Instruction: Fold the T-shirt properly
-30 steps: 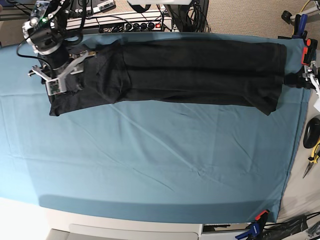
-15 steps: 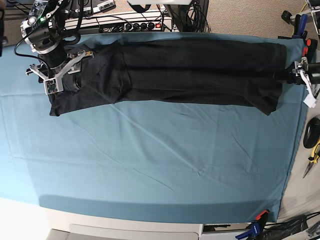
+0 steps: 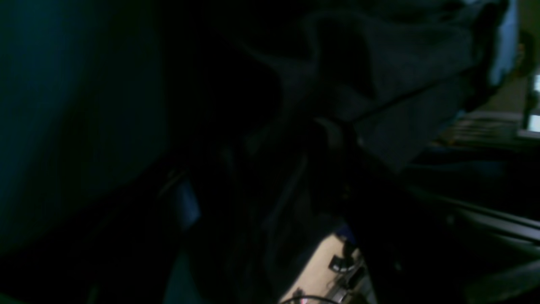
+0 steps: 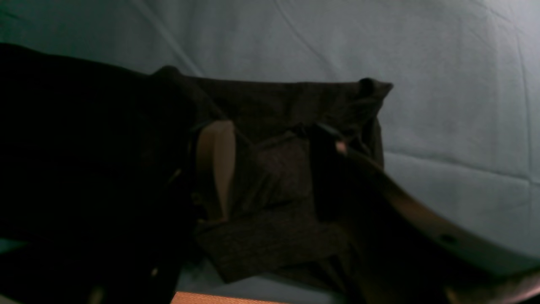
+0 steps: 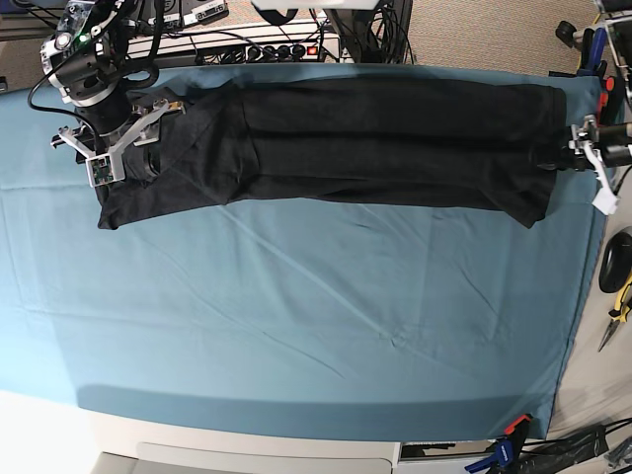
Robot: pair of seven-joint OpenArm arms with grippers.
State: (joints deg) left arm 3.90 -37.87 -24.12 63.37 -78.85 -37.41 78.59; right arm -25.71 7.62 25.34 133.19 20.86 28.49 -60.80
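Your teal table cloth (image 5: 296, 326) spreads broad and bare on the near side, T-shirt (image 5: 375, 138) folded into a long band along the far edge, right gripper (image 4: 270, 169) half open over its left end, left gripper (image 5: 571, 156) at its right end, opening unclear.

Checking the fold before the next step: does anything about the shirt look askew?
Yes. The T-shirt lies as a long band, slanting slightly across the teal cloth, its lower edge wavy, with uneven corners at both ends.

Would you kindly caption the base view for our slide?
Two arms at opposite ends of a dark T-shirt folded into a long strip on the teal cloth.
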